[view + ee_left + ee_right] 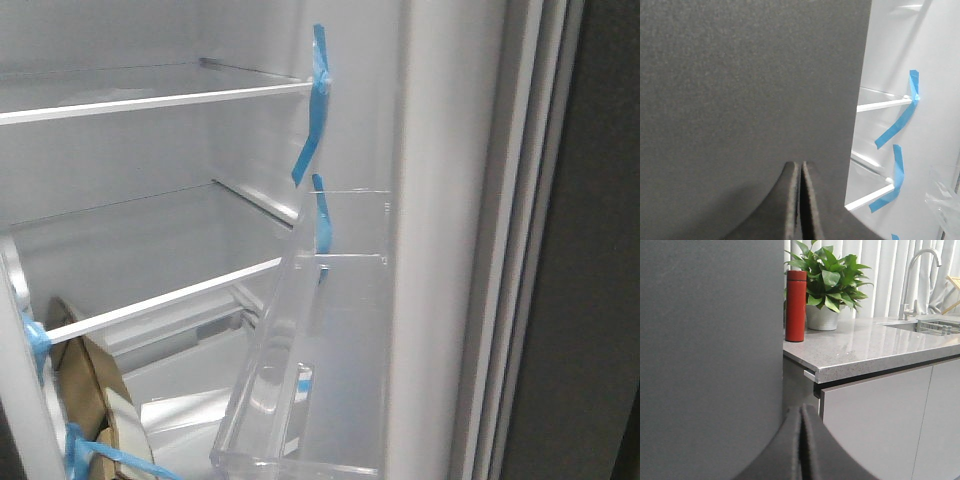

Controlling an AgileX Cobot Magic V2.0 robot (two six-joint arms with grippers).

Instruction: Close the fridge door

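Note:
In the front view the fridge stands open. The right fridge door [600, 300] is a dark-grey slab with white inner lining [440, 250], a clear bin [320, 390] and blue tape strips [318, 100]. A left door's edge [15, 390] shows at the bottom left, also with blue tape. No gripper shows in that view. In the left wrist view my left gripper [801, 166] is shut and empty, tips at a dark-grey door face [740, 90]. In the right wrist view my right gripper [801, 409] is shut and empty, beside a dark-grey door face [705, 350].
Glass shelves [150, 100] with white rims cross the fridge interior. Brown packages [95, 400] sit low by the left door. A granite counter [865, 350] over pale cabinet fronts [875, 425] carries a red flask [795, 305], a potted plant [827, 285] and a sink tap [920, 270].

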